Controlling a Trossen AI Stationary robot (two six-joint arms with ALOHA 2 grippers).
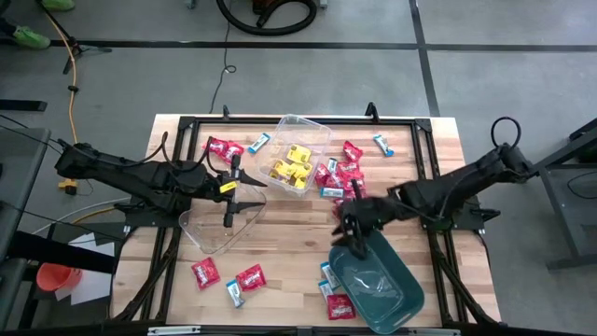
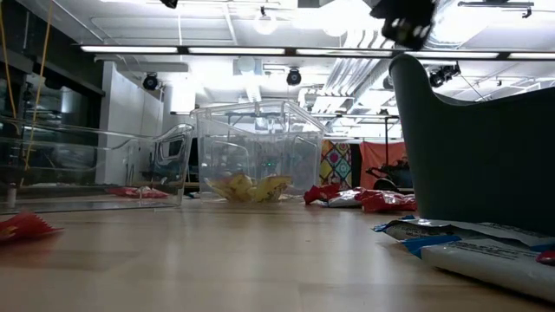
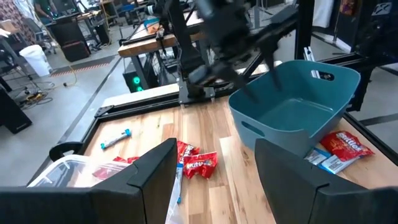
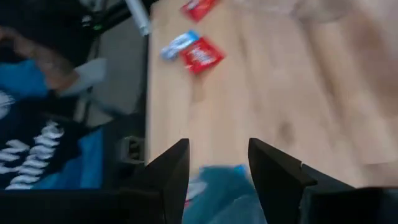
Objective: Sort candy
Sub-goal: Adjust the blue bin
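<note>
Over the teal bin (image 1: 378, 285), my right gripper (image 1: 351, 231) hangs with its fingers parted and nothing between them

My left gripper (image 1: 244, 191) sits wide and empty above the clear tub (image 1: 222, 227) at the table's (image 1: 298, 247) left middle. The candy lies scattered: yellow packets (image 1: 291, 169) fill the second clear tub (image 1: 300, 152) at the far middle, a red heap (image 1: 338, 175) rests just beside it with blue-and-white ones mixed in, more red (image 1: 224, 147) lies at the far left, a blue-and-white packet (image 1: 383, 143) at the far right. Near the front edge a red packet (image 1: 205, 272), a second red one (image 1: 249, 276) and a blue-and-white one (image 1: 235, 293) lie apart from the rest, and a few more press against the bin's left side (image 1: 334, 294)
</note>
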